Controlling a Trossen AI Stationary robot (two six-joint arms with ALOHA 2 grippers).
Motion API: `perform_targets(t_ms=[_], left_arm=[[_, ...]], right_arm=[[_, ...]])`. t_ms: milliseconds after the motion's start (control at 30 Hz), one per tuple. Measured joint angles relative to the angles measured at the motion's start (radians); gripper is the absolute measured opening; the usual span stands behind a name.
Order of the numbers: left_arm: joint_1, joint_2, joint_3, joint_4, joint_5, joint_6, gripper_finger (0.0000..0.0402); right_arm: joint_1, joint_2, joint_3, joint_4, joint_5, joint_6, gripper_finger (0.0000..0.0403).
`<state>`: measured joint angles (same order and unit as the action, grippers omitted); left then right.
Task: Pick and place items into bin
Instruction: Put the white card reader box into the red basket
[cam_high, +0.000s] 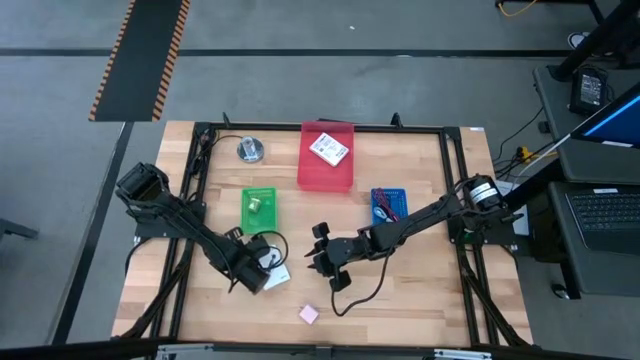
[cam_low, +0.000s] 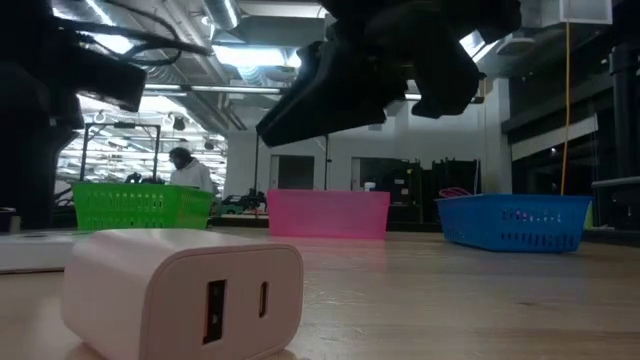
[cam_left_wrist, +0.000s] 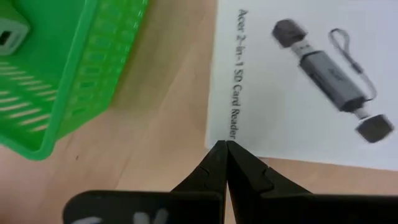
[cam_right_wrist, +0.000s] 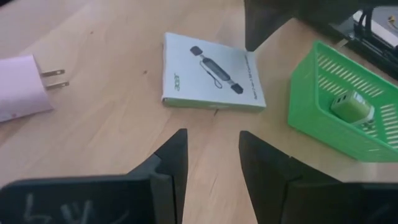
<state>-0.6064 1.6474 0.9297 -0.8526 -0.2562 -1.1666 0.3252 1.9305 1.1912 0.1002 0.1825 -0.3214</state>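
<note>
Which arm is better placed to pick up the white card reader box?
Left. The left gripper, fingers shut, is at the edge of the white box; the right gripper is open but farther.

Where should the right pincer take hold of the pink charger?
Grip the pink charger mid-body from above, closing across its long side faces. It lies flat, with its prongs sticking out of one end, so stay off that end. The right pincer is open.

The white box (cam_left_wrist: 298, 81) reads "Acer 2-in-1 SD Card Reader" along its edge.
</note>
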Motion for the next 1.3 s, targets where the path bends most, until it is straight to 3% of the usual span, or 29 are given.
perform_targets(t_ms=[1300], left_arm=[[0.0,-0.002,-0.027,0.013,-0.014,-0.043,0.0003]], right_arm=[[0.0,0.0,0.0,-0.007,0.0,0.002,0.0122]])
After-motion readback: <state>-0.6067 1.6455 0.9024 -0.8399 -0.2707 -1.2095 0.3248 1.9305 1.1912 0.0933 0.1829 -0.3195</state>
